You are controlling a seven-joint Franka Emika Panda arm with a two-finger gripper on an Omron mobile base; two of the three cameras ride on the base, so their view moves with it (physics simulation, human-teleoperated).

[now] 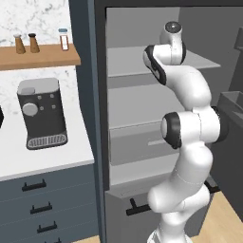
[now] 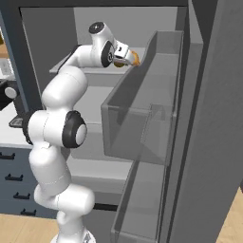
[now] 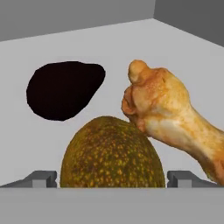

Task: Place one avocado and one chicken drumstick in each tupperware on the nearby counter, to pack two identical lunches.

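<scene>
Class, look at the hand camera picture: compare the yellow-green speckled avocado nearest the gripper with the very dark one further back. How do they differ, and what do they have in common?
Colour: the speckled avocado is olive-yellow with orange flecks; the dark avocado is almost black, with no surface detail.
Position: the speckled avocado sits between the open gripper fingertips; the dark avocado lies further back, to the left.
Neighbour: the chicken drumstick appears to touch the speckled avocado and stands apart from the dark one.
Shared: both rest on the same pale shelf.

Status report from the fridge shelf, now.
Tool open, fingertips either side of the near avocado. Chicken drumstick close beside it on the right. Second, dark avocado lies further back. Nothing gripped yet.
</scene>
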